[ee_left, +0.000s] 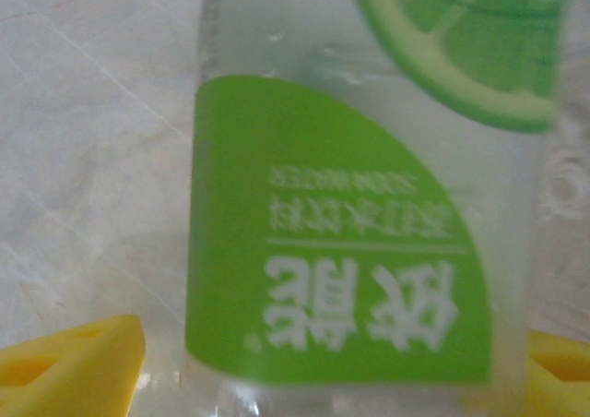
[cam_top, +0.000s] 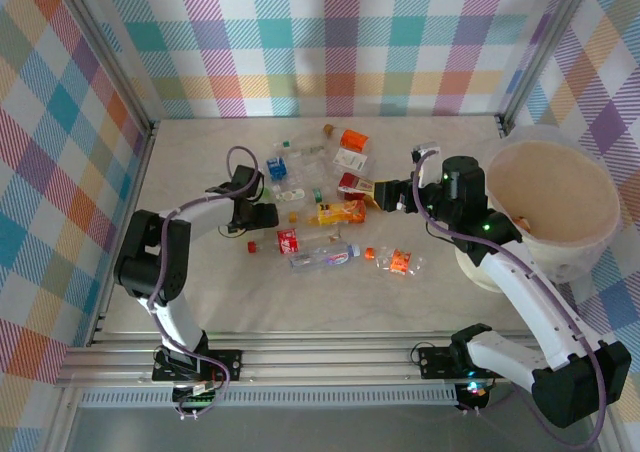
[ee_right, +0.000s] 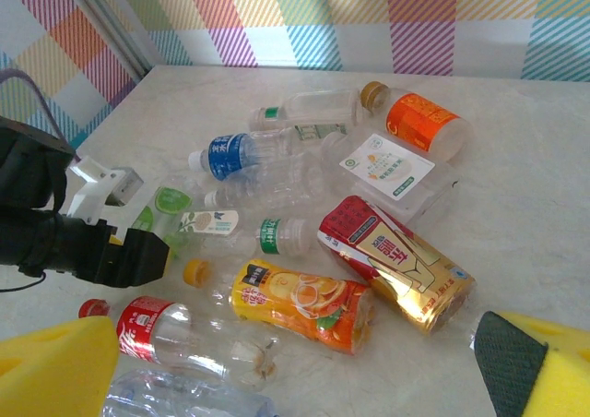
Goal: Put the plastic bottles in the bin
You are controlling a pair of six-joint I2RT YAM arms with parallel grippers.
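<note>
While left gripper (ee_left: 318, 371) straddles green-label bottle (ee_left: 350, 251), jaws apart, not yet clamped | right gripper (ee_right: 300, 375) wide, empty | other bottles (cam_top: 322, 258) strewn on tabletop (cam_top: 190, 172), bin (cam_top: 550, 187) at right | judged light, crushable, slippery: grip mid-body, gently.

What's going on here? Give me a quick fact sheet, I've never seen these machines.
place: a table with plaid walls around
to sort: crushed plastic bottles scattered mid-table
goal: the bin, standing at the right side
left arm: left gripper open, a green-labelled bottle between its fingers
right arm: right gripper open, above the bottles, holding nothing
</note>
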